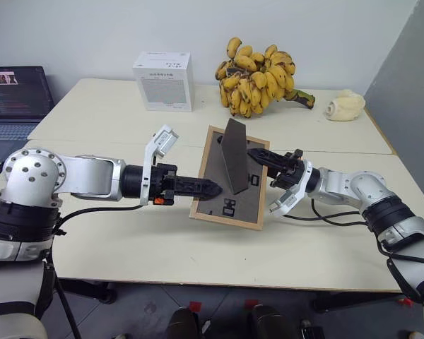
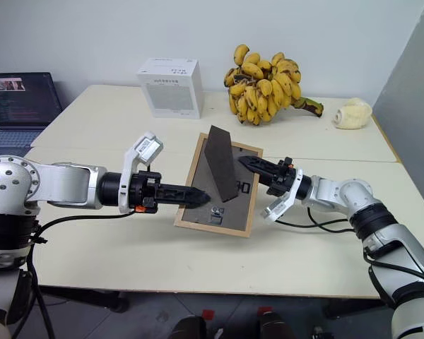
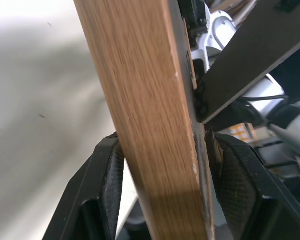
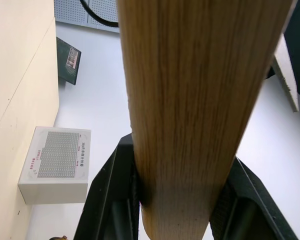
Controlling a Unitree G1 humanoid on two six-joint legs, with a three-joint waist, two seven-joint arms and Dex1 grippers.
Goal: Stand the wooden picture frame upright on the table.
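Fingers first: right gripper is clamped on the wooden picture frame's far right edge, black pads pressed to both faces of the wood in the right wrist view. Left gripper straddles the near left edge; left wrist view shows a slim gap between each pad and the wood, so loose, not pinching.

Desk is cream, two slabs with a seam across, and carries everything. Frame is held between the two arms over the middle of the near slab, tilted, dark grey back facing up and toward the camera; its fold-out stand is swung out, sticking up like a dark fin. Near edge looks lifted off the desk; cannot tell whether any corner touches.

Laptop sits at the far left off the desk edge, screen lit. Big banana bunch lies on the far slab, centre right. White printed box stands left of the bananas, well apart from the frame. Small pale lumpy object rests at the far right corner. Black cable trails on the desk under the right arm.
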